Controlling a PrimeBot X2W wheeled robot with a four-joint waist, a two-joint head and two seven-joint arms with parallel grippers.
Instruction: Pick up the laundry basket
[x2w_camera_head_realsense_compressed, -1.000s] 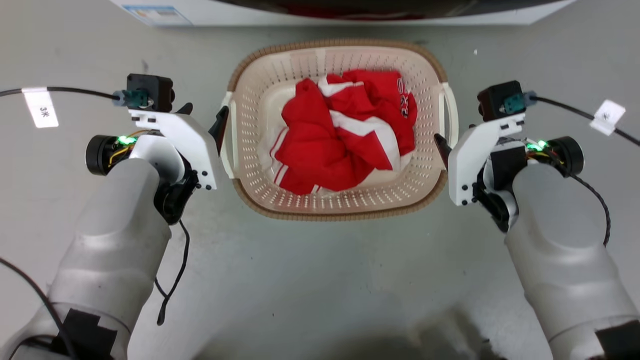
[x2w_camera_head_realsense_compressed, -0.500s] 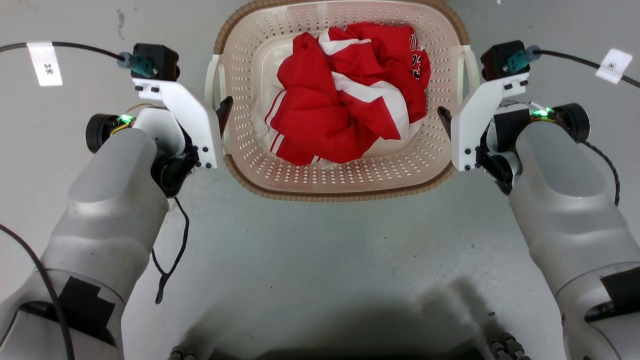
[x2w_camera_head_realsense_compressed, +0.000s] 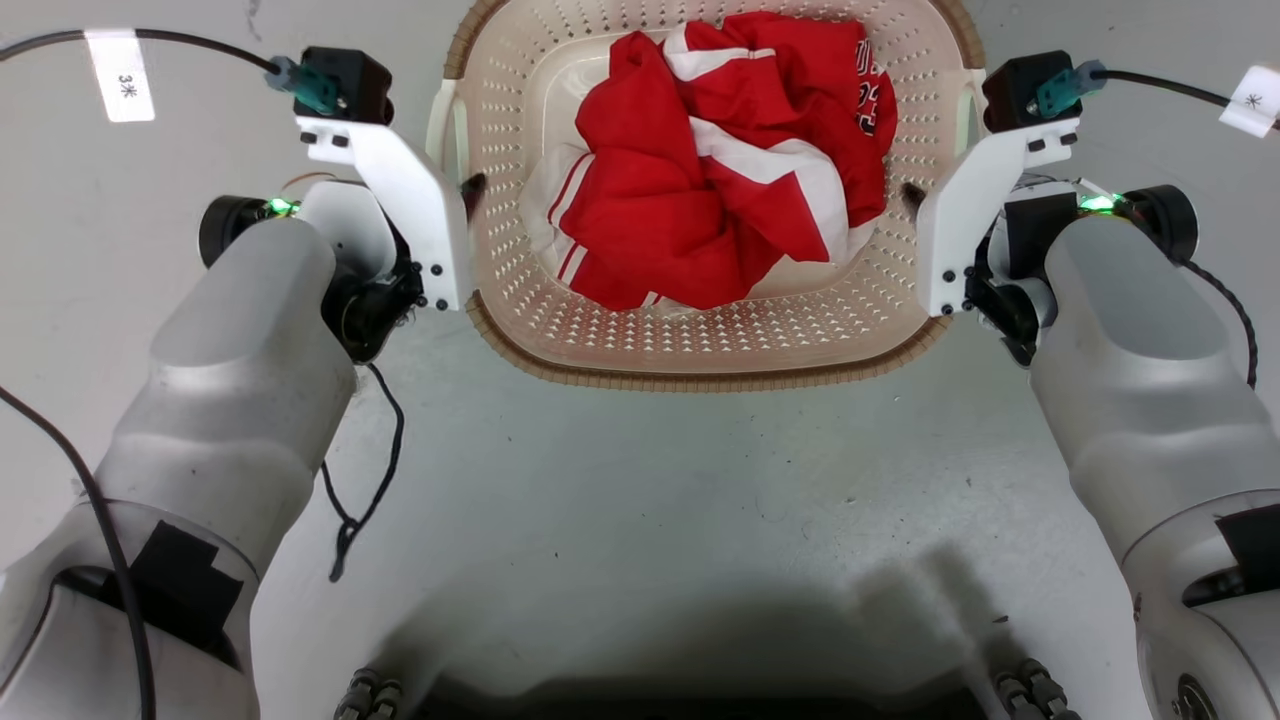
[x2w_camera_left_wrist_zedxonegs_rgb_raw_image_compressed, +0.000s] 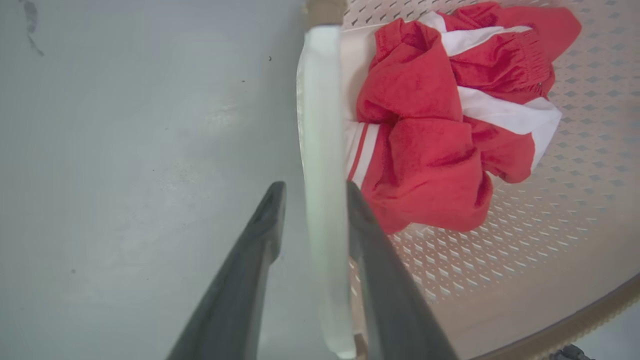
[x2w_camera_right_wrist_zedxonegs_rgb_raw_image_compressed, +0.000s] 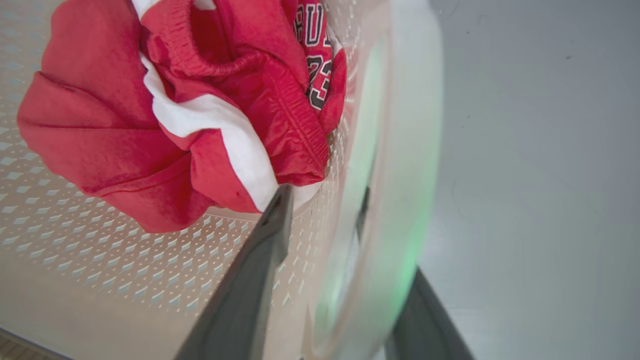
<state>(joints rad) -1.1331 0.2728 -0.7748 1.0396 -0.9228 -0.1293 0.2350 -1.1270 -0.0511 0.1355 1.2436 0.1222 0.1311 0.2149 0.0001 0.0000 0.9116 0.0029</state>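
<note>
The laundry basket (x2w_camera_head_realsense_compressed: 700, 350) is cream-white with perforated walls and a brown woven-look rim, and it stands on the grey floor between my arms. Red-and-white clothes (x2w_camera_head_realsense_compressed: 720, 170) lie inside it. My left gripper (x2w_camera_left_wrist_zedxonegs_rgb_raw_image_compressed: 312, 190) straddles the white left handle (x2w_camera_left_wrist_zedxonegs_rgb_raw_image_compressed: 322, 125): one finger is outside, one is against its inner side, and a narrow gap shows on the outer side. My right gripper (x2w_camera_right_wrist_zedxonegs_rgb_raw_image_compressed: 322, 200) straddles the right wall and handle (x2w_camera_right_wrist_zedxonegs_rgb_raw_image_compressed: 410, 150), with one finger (x2w_camera_right_wrist_zedxonegs_rgb_raw_image_compressed: 272, 225) inside the basket and the other partly hidden behind the blurred handle.
Bare grey floor (x2w_camera_head_realsense_compressed: 650, 500) lies in front of the basket. Black cables with white tags (x2w_camera_head_realsense_compressed: 125, 85) trail from both wrists. My own base and its shadow (x2w_camera_head_realsense_compressed: 700, 660) show at the bottom edge.
The camera has tilted down and come closer, so the white machine at the top has left the picture. Both grippers went from above the basket's handles down onto them.
</note>
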